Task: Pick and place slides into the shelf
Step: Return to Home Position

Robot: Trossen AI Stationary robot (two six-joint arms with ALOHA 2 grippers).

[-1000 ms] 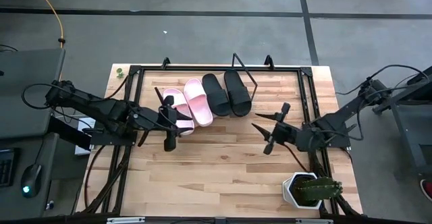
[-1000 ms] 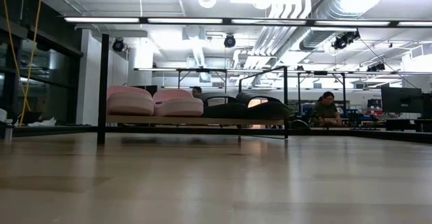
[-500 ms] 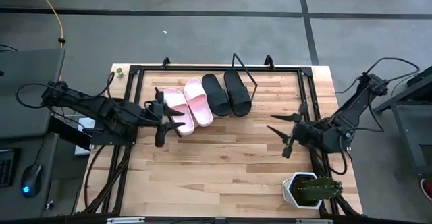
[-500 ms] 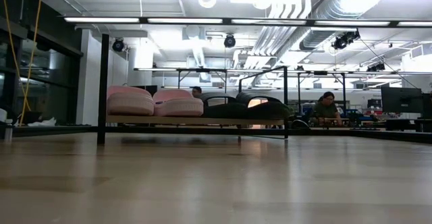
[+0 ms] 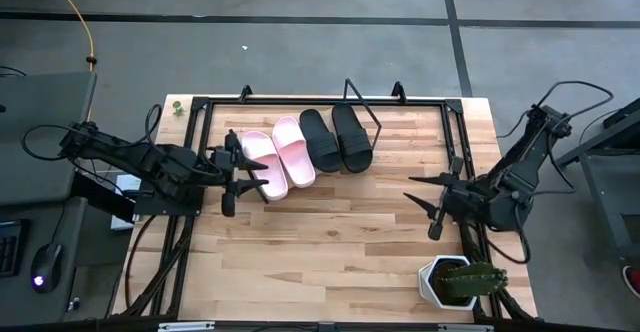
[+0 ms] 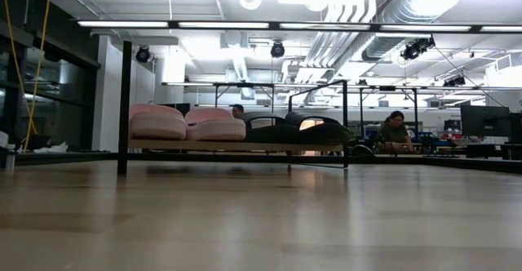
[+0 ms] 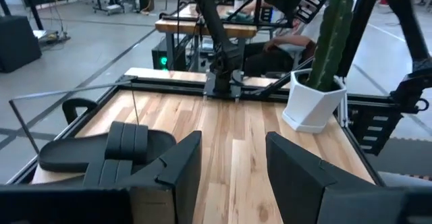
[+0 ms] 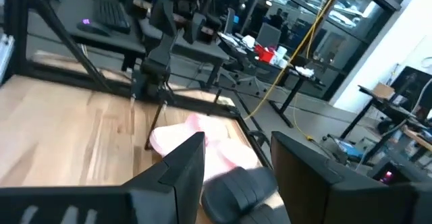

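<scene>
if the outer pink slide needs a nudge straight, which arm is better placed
Probably left. The left gripper, open, hangs right beside the outer pink slide. The right gripper is across the table near the cactus pot, with the black slides between it and that slide.

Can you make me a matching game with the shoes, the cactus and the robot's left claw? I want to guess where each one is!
Things:
1. pink slides
2. black slides
3. cactus
4. left gripper

Places:
A. in a white pot, near the right gripper
B. open and empty, close to the pink slides
C. on the shelf, left arm's side
D. on the shelf, right arm's side

Pairs: 1-C, 2-D, 3-A, 4-B
</scene>
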